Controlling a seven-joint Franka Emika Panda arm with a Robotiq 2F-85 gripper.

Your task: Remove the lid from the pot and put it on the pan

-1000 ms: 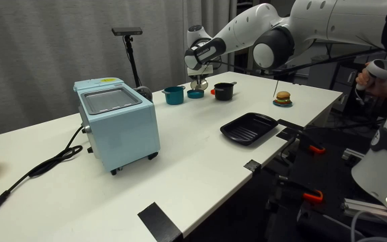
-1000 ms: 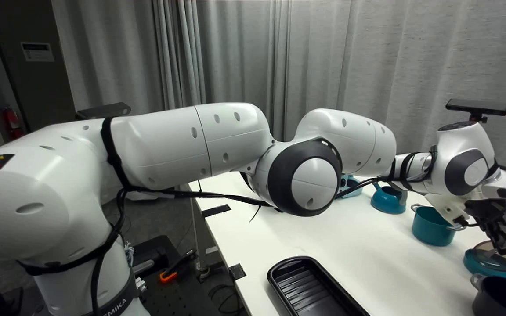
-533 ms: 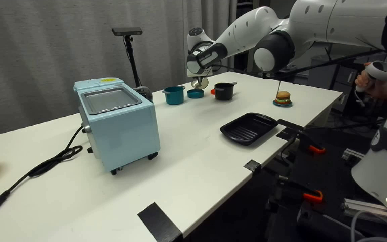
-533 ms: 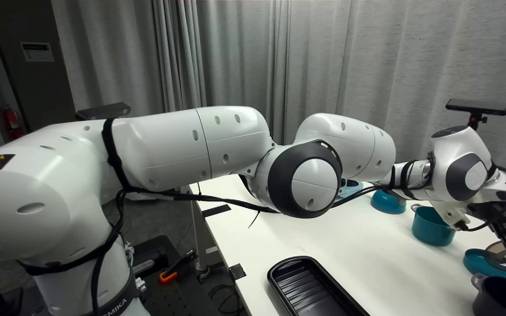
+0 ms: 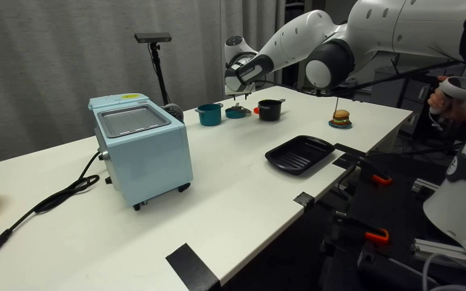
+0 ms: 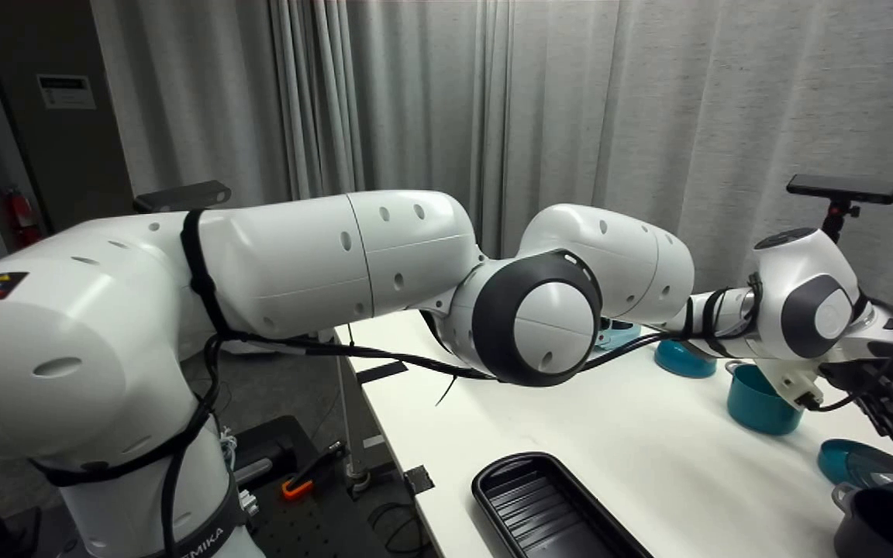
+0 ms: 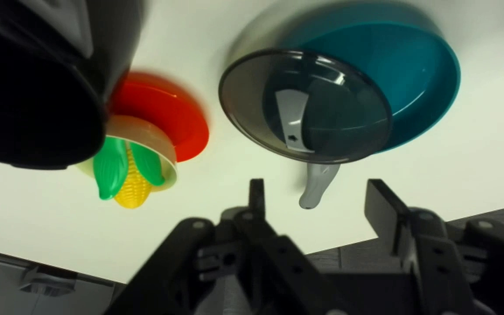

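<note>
Backdrop: grey curtain (image 5: pixel 75 60) behind a white table (image 5: pixel 225 210), black tray (image 5: pixel 299 154) on it in both exterior views.
Jaws: released, spread wide. In the wrist view the gripper (image 7: pixel 319 203) has its fingertips (image 7: pixel 384 214) well apart, at 5 and 7 o'clock of the lid (image 7: pixel 328 111), neither touching it.
Gap: grey handle (image 7: pixel 319 188) of the teal pan (image 7: pixel 429 81) shows between the fingertips in that view, clear of both.
Height: in an exterior view, fingertips hang above the lid, visible space between.
Lid: see-through, dark-rimmed, grey knob (image 7: pixel 292 111) up; rests on the teal pan, off-centre, overhanging the rim towards 8 to 9 o'clock in the wrist view. Level or tilted: cannot tell.
Pot (image 5: pixel 269 112): near-black, uncovered, at 9 o'clock of the lid in the wrist view, apart from it.
Between them: red dish (image 7: pixel 186 118), cream bowl (image 7: pixel 147 128), toy corn (image 7: pixel 134 186).
</note>
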